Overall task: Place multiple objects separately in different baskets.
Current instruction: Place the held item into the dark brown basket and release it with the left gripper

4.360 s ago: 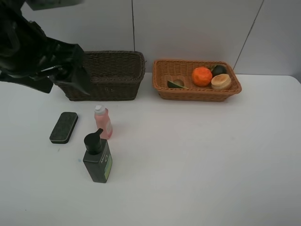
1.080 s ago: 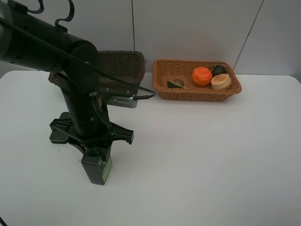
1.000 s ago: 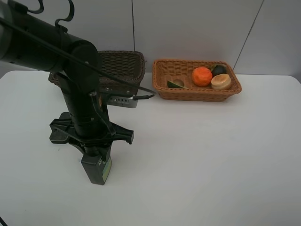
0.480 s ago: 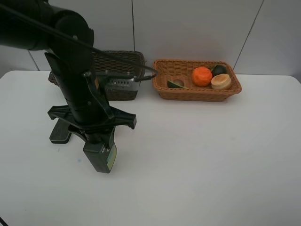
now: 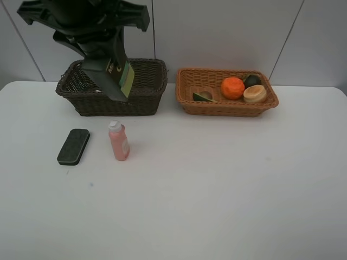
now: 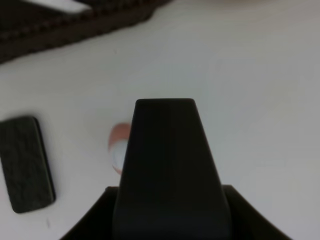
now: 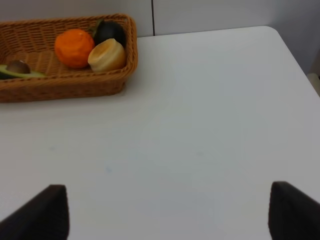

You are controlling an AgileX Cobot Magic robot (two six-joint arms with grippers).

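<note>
My left gripper (image 5: pixel 100 51) is shut on the dark-green pump bottle (image 5: pixel 113 78) and holds it tilted in the air, in front of and above the dark brown basket (image 5: pixel 116 105). In the left wrist view the bottle (image 6: pixel 170 165) fills the middle. Below it, the pink bottle (image 5: pixel 118 141) stands on the table with the black eraser (image 5: pixel 73 146) to its left. The light basket (image 5: pixel 227 111) holds the orange (image 5: pixel 233 88), mangosteen (image 5: pixel 252 80), peach (image 5: pixel 255 93) and avocado half (image 5: pixel 203 96). My right gripper (image 7: pixel 172 215) is open with nothing in it, over bare table, and it does not show in the exterior high view.
The white table (image 5: pixel 227 184) stretches wide in front of the baskets. A white stick-like thing (image 6: pixel 62 4) lies in the dark basket (image 6: pixel 60 27). A grey panelled wall rises right behind both baskets.
My left arm has lifted the pump bottle off the table and carried it up and back toward the dark basket. The pink bottle and eraser are now uncovered. The right gripper has stayed open.
</note>
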